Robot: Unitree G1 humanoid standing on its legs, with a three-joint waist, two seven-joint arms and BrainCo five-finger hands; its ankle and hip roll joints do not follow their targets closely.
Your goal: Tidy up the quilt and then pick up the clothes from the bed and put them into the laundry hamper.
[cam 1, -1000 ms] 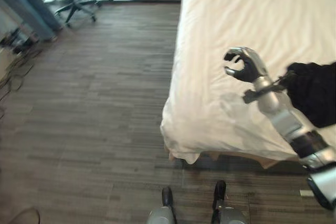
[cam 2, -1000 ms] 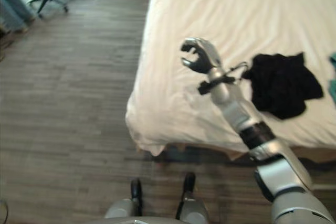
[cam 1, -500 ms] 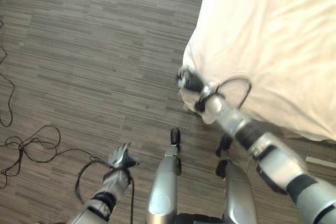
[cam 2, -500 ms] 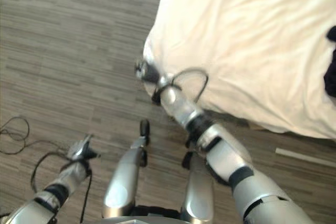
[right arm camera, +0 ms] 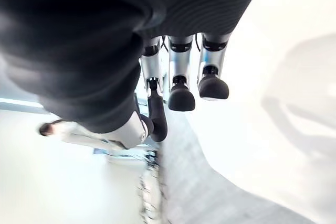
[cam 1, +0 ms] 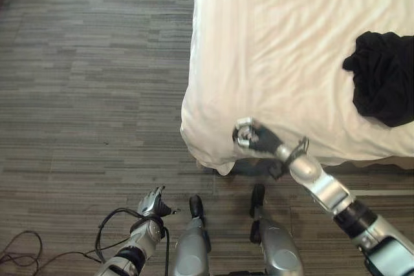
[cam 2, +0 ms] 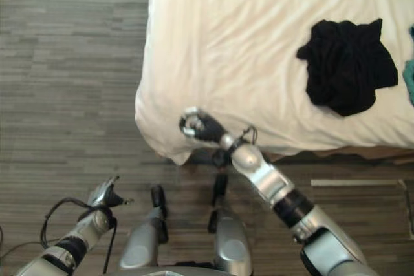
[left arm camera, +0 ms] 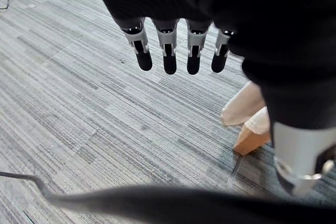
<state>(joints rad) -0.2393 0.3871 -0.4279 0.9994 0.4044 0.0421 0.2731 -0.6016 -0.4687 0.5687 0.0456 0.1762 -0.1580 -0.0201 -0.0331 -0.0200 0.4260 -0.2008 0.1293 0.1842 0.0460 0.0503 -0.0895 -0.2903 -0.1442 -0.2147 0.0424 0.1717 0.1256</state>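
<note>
A white quilt [cam 1: 284,43] lies fairly smooth over the bed. A black garment [cam 1: 381,85] is crumpled on it at the right, and a scrap of teal cloth [cam 2: 409,82] shows at the far right edge. My right hand [cam 1: 255,139] hovers at the quilt's near edge, close to the hanging corner [cam 1: 223,166]; its fingers [right arm camera: 181,93] are curled with nothing between them. Over the floor to the left of the bed, my left hand [cam 1: 152,201] hangs low, its fingers [left arm camera: 168,51] straight and empty.
Grey wood-plank floor [cam 1: 90,95] stretches to the left of the bed. A wooden bed leg [left arm camera: 252,137] stands under the quilt's hanging corner [left arm camera: 242,106].
The camera has swung about between frames. My right hand has come down from above the quilt to its near edge by the corner. The left hand stays low over the floor.
</note>
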